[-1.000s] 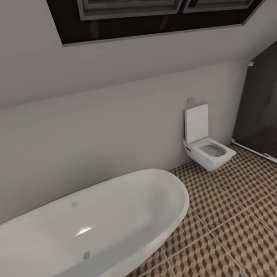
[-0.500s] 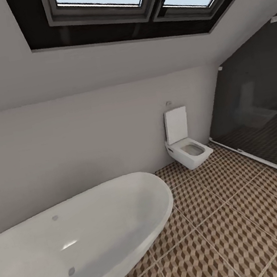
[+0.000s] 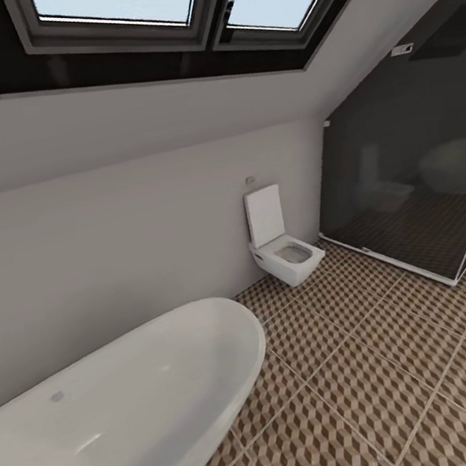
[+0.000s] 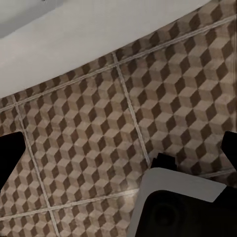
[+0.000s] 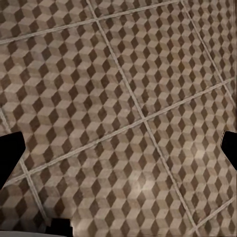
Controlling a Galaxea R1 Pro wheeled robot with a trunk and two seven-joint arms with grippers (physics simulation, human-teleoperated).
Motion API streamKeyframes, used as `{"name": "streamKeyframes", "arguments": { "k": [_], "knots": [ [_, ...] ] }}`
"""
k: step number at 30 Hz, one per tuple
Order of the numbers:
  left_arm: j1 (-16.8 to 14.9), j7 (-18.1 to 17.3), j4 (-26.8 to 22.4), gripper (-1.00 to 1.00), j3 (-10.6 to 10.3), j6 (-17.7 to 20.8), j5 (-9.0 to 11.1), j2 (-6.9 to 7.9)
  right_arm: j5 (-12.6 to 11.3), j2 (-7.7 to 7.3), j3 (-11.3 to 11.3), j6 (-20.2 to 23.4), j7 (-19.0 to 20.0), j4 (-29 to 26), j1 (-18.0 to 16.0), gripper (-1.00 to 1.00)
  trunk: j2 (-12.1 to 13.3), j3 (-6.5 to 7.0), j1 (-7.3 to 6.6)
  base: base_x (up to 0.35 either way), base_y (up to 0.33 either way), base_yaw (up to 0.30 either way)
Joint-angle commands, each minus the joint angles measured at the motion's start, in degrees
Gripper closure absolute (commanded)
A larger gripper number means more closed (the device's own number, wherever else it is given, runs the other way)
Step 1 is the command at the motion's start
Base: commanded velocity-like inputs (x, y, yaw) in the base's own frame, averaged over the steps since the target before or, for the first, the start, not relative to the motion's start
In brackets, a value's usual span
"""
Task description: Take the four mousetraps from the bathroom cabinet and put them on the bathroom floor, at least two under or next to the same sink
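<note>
Head view: the white rounded bathtub (image 3: 121,426) occupies the lower left, standing on the bathroom floor (image 3: 381,390), whose square tiles carry the brown, beige and white cube print with pale grout lines. Beyond the tub's far end, against the grey wall (image 3: 114,245), sits the white square toilet (image 3: 286,254) with its lid raised upright. To the right of the toilet, a dark glass shower enclosure (image 3: 414,180) meets the sloped ceiling; its tiles read darker than the open floor, and faint reflections of white fixtures show in the glass. A two-pane skylight (image 3: 173,8) in a dark frame runs across the top, with pale blue sky behind it. Left wrist view: the left gripper (image 4: 118,153) points down at the cube-pattern tiles, its dark fingertips (image 4: 10,153) sitting at opposite edges of the frame, so the jaws are spread wide with nothing between them. A white curved surface, apparently the tub's side, crosses one corner of that view, and a grey-and-black part of the robot's body (image 4: 182,207) sits at the near edge. Right wrist view: the right gripper (image 5: 118,148) likewise hangs over bare patterned floor, fingertips far apart at the frame's edges, nothing held. The floor stretches from the tub to the shower threshold.
</note>
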Motion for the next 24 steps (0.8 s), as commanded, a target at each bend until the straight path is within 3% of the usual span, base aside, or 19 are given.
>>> {"name": "streamKeyframes", "arguments": {
  "k": [1,24],
  "knots": [
    [-0.05,0.01,0.11,-1.00,-0.37,-0.20,0.36,-0.03,-0.47,0.01,0.48,-0.13,-0.12,0.02,-0.04,-1.00,-0.12,-0.07,0.04,0.000,0.000,-0.282],
    [-0.05,0.02,0.11,-1.00,-0.37,-0.20,0.36,-0.02,-0.47,0.01,0.48,-0.11,-0.12,0.02,-0.04,-1.00,-0.12,1.02,0.04,0.000,0.000,-0.282]
  ]
}}
